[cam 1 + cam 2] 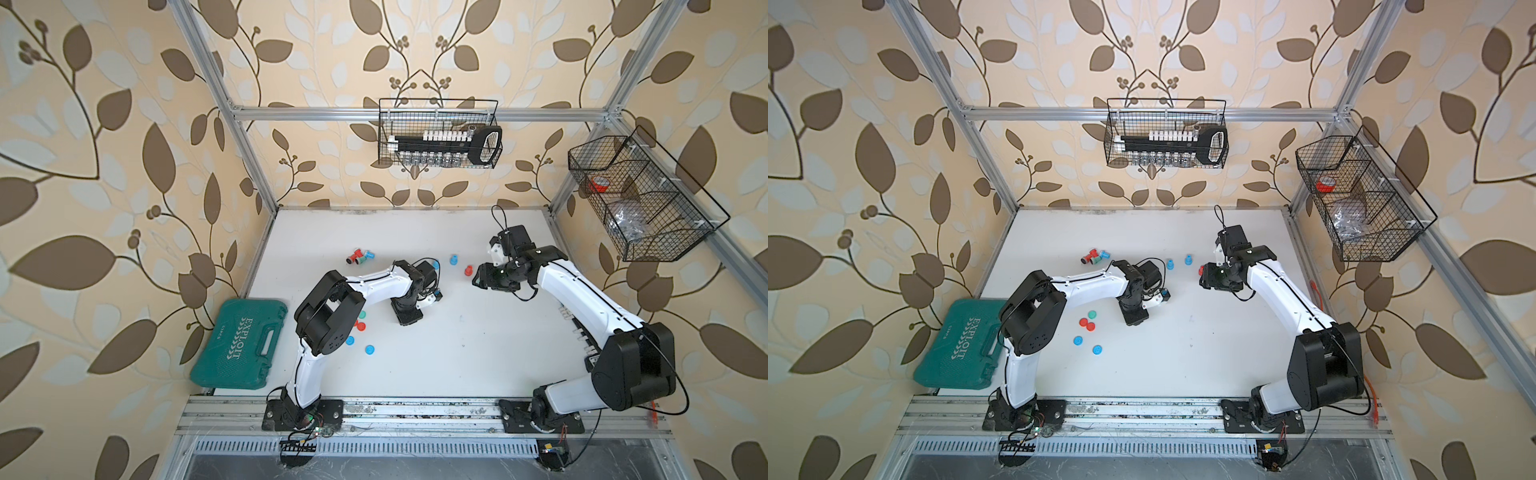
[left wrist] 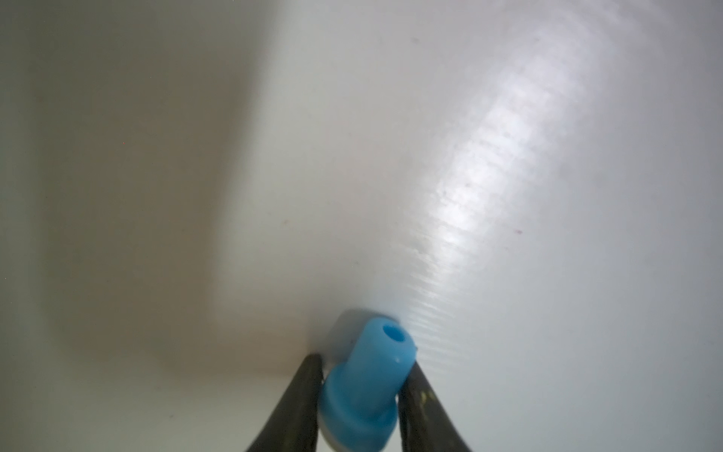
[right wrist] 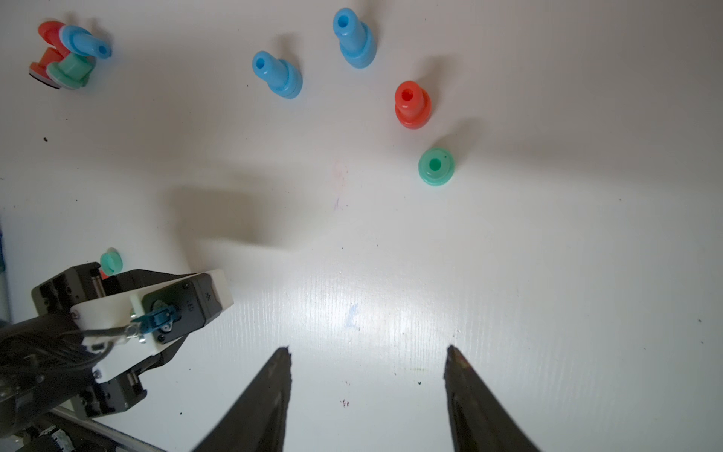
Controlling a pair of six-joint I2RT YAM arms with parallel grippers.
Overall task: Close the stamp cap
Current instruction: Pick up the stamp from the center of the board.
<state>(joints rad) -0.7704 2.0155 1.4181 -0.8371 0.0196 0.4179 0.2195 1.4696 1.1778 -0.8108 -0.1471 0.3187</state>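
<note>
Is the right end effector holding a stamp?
No, the right end effector is open, with only bare table between its jaws.

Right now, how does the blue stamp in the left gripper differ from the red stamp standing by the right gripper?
Colour: the blue stamp is blue, the red stamp red. Hold: the blue stamp is pinched in the left gripper; the red stamp stands free and upright on the table. Both have a stepped body and hollow tip.
</note>
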